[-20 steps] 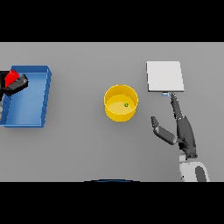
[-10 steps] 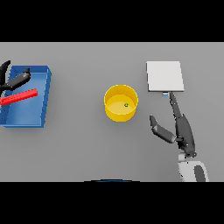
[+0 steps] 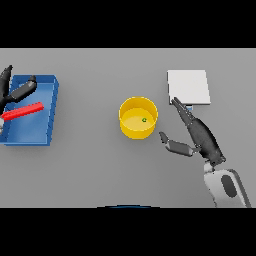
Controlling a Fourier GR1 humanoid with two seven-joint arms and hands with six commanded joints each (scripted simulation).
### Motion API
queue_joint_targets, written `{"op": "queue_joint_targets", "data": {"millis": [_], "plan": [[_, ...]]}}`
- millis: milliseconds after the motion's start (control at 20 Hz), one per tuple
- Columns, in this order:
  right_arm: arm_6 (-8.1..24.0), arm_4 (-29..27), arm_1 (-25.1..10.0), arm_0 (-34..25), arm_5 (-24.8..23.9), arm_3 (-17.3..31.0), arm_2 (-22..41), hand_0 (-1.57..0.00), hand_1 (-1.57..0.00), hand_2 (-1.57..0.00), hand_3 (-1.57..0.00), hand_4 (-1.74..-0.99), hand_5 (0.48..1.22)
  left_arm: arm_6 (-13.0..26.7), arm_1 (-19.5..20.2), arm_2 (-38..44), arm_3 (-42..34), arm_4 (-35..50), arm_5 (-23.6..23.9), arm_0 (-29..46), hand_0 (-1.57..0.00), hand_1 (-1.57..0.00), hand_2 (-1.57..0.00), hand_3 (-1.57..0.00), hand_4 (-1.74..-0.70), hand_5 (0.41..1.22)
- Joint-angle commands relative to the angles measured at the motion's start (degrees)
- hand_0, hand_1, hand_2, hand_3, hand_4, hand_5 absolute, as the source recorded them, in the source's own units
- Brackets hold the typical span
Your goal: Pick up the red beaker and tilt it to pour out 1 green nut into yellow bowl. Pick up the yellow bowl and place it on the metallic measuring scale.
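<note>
One small green nut [image 3: 144,119] lies inside the yellow bowl [image 3: 126,109], a little right of the bowl's centre, on the yellow bottom. The bowl stands upright on the grey table [image 3: 100,170], about in the middle of the scene, and nothing touches it. To the right of the bowl and slightly farther from the robot is the metallic measuring scale [image 3: 188,86], a flat pale square plate; it is near the bowl but apart from it. The right hand [image 3: 200,135] is to the right of the bowl, on the side closer to the robot, with its fingers straight and spread from the thumb, so it is open and holds nothing. Its long fingers [image 3: 181,109] point toward the near left corner of the scale and seem to reach its edge, while the thumb [image 3: 174,145] points toward the bowl without touching it. Well to the left of the bowl there is a blue tray [image 3: 50,107] with low walls. The red beaker [image 3: 22,112] lies on its side in this tray, looking like a long red bar, tilted across the tray floor. The left hand [image 3: 11,92] is over the far left part of the tray, just above the beaker; its fingers are apart and not closed on the beaker.
</note>
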Motion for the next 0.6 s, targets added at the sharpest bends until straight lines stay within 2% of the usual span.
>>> {"op": "queue_joint_targets", "data": {"millis": [0,50,100,200,250,550], "plan": [[0.65,1.62,-1.54,-0.94,1.02,-0.31,0.81,0.00,0.00,0.00,0.00,-1.268,0.691,-0.14,0.26,0.19,0.17,0.20,-0.40,-0.05,-0.01,-0.01,-0.01,-0.01,-0.79,0.709],[2.36,4.35,-2.63,-3.13,1.63,0.63,2.15,0.00,0.00,0.00,0.00,-1.278,0.683,0.48,-0.04,0.12,0.33,0.15,-0.45,-0.78,-0.01,0.00,0.00,0.00,-0.79,0.710],[2.72,6.53,-4.27,-4.70,2.63,0.65,3.30,0.00,0.00,0.00,0.00,-1.282,0.677,0.04,0.46,0.22,-0.09,0.19,-0.32,-0.27,0.00,0.00,0.00,0.00,-0.79,0.709],[1.38,10.85,-6.95,-8.55,4.43,2.48,6.16,0.00,0.00,0.00,0.00,-1.278,0.669,0.28,-0.08,-0.03,0.62,-0.03,-0.33,-0.60,0.00,0.00,0.00,0.00,-0.80,0.708],[1.73,12.79,-7.83,-11.10,5.76,3.46,7.61,0.00,0.00,0.00,0.00,-1.276,0.668,0.64,-0.18,-0.37,0.21,-0.22,-0.24,-0.64,0.00,0.00,0.00,0.00,-0.79,0.712],[-0.24,16.33,-8.41,-20.26,11.58,10.13,12.91,0.00,0.00,0.00,0.00,-1.274,0.656,1.13,-0.54,-0.72,0.49,-0.48,-0.33,-1.35,0.00,0.00,0.00,0.00,-0.80,0.723]]}}
